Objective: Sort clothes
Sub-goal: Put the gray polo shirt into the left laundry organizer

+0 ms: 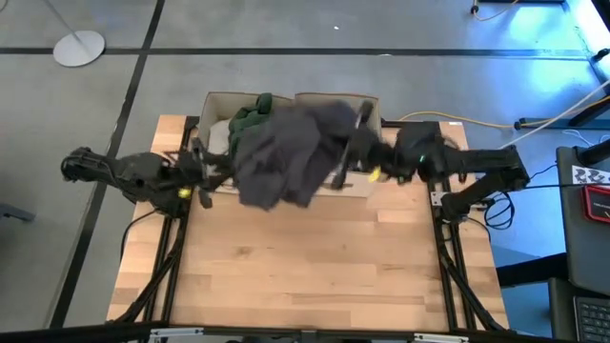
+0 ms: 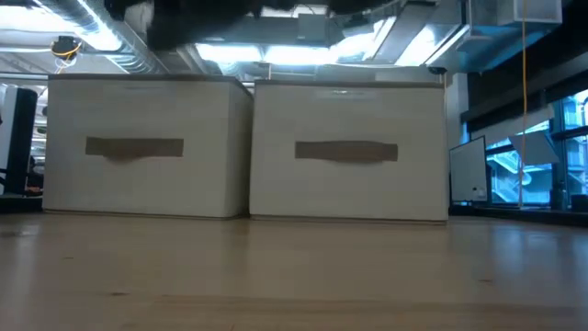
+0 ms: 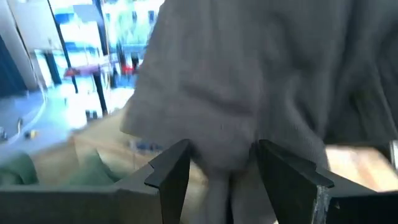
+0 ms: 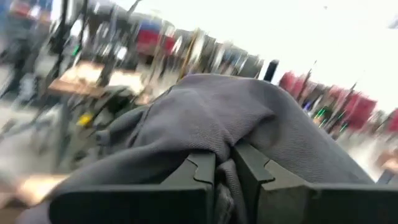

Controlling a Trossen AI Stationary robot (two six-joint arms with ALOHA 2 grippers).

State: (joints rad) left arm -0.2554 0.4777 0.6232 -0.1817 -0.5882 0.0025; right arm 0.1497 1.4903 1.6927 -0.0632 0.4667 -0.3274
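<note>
Wooden table [image 1: 315, 257] lies bare below; the dark grey garment [image 1: 286, 152] hangs from the right gripper alone, left gripper [image 3: 221, 168] part open beside it; best lower evenly over one box [image 1: 338, 100].

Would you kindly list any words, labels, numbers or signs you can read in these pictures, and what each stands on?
None can be read.
The black-and-white marker at the high view's right edge: pattern only, no legible text.
Dark grey garment, two beige boxes: no visible lettering.
</note>
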